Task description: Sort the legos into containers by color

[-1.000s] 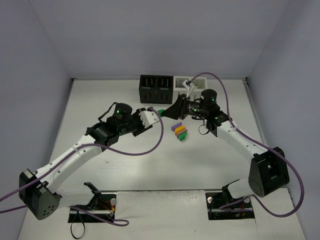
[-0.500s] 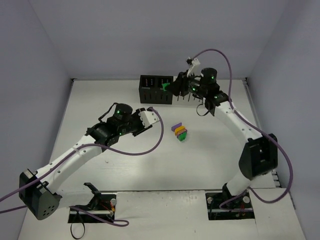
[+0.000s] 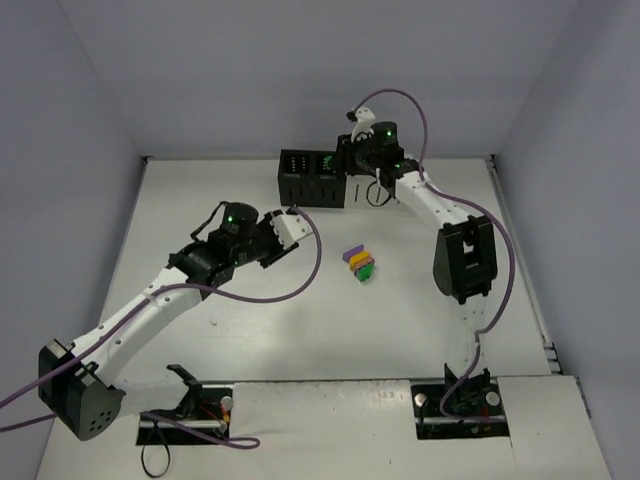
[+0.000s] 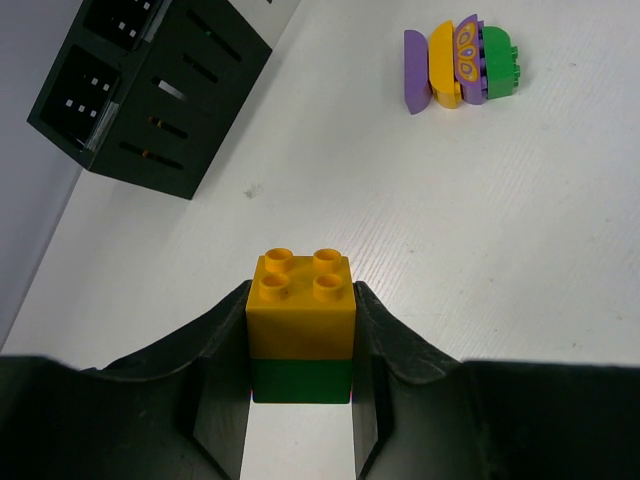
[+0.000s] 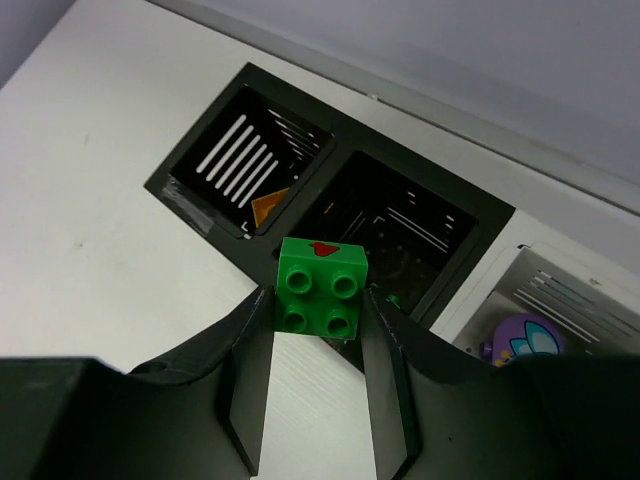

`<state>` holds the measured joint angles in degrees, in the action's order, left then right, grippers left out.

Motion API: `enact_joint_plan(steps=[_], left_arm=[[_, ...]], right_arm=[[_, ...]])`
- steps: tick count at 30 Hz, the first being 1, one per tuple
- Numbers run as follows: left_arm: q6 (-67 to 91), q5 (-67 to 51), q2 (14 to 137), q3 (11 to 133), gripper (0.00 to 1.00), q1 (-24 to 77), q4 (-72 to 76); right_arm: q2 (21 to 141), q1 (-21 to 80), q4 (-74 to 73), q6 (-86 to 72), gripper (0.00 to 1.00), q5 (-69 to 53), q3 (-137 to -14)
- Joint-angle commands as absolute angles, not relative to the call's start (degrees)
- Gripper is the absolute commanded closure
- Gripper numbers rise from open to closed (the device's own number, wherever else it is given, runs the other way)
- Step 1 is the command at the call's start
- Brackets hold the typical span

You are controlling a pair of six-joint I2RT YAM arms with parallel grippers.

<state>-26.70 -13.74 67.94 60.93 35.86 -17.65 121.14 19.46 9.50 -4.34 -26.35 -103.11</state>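
Observation:
My left gripper [image 4: 301,345] [image 3: 297,224] is shut on a joined pair of legos [image 4: 301,320], an orange-yellow brick on a dark green one, held above the table left of centre. My right gripper [image 5: 318,300] [image 3: 334,166] is shut on a green brick [image 5: 321,288] with a small red mark, and hovers over the near rim of the right black container [image 5: 480,235]. The left black container [image 5: 190,160] holds an orange piece [image 5: 268,208]. A joined stack of purple, yellow and green legos [image 3: 359,263] [image 4: 460,65] lies mid-table.
A white container [image 5: 590,285] beside the black pair holds a purple piece [image 5: 527,335]. The black containers [image 3: 308,180] stand at the table's back edge, near the rear wall. My right arm [image 3: 455,250] rises steeply at the right.
My right gripper has carried the green brick from beside the mid-table stack down and back to the black containers. My left arm has shifted slightly left with its pair of bricks.

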Motion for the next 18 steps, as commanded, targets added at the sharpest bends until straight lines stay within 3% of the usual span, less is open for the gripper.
enact_joint_plan(steps=[1, 5, 6, 9, 11, 15, 18], left_arm=[[-25.8, -15.7, 66.1, 62.5, 0.86, 34.7, -14.2], [-25.8, -15.8, 66.0, 62.7, 0.85, 34.4, -14.2], [-25.7, -15.9, 66.0, 62.7, 0.85, 34.4, -14.2], [-25.7, -15.9, 66.0, 62.7, 0.85, 34.4, -14.2], [-25.7, -16.0, 65.9, 62.6, 0.85, 34.5, -14.2], [-25.7, -16.0, 65.7, 62.6, 0.85, 34.4, -14.3], [-25.8, -16.0, 65.7, 62.6, 0.85, 34.4, -14.3]], right_arm=[[121.8, 19.2, 12.2, -2.5, 0.96, -26.4, -107.9], [124.4, 19.2, 12.2, -2.6, 0.88, -26.7, -109.6], [125.1, 19.2, 12.2, -2.6, 0.79, -26.8, -109.9], [126.3, 19.2, 12.2, -2.7, 0.66, -26.2, -111.0], [126.6, 19.2, 12.2, -2.7, 0.64, -25.7, -112.0], [126.2, 19.2, 12.1, -3.1, 0.47, -25.6, -113.0], [124.5, 19.2, 12.1, -3.3, 0.4, -25.8, -111.6]])
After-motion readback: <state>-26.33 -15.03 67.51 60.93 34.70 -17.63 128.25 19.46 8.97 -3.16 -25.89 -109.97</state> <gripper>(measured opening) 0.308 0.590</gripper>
